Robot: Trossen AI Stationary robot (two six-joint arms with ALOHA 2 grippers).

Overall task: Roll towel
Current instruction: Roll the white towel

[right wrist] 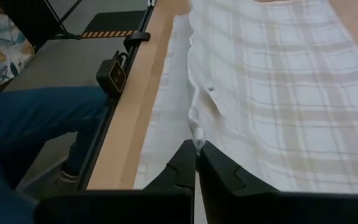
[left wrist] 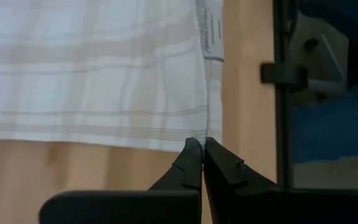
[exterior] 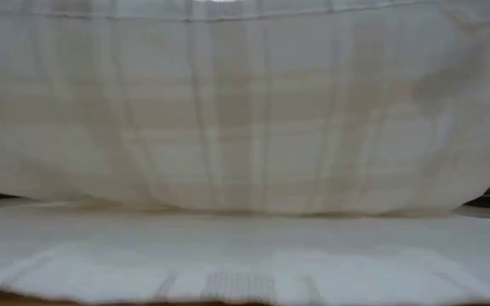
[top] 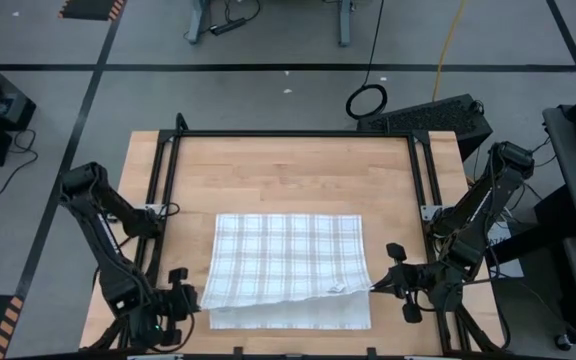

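The towel [top: 288, 262] lies on the desk [top: 288, 170], folded double, its top layer's near edge lifted. We find the left pincer [top: 190, 300] and right pincer [top: 386, 284] each clamped on a corner. We judge the top layer is being laid out over the lower one; next, the left pincer must let its corner go.

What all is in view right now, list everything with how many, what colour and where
towel: one, white with a faint grey check, on the near half of the table, folded double, its top layer's near edge lifted
tag: one, white, on the towel near its right corner
table: one, light wood with a black frame, centre of the high view
person's leg: one, blue trousers, beside the table's near edge in the right wrist view
left gripper: one, dark, jaws shut on the towel's near left corner
right gripper: one, dark, jaws shut on the towel's near right corner
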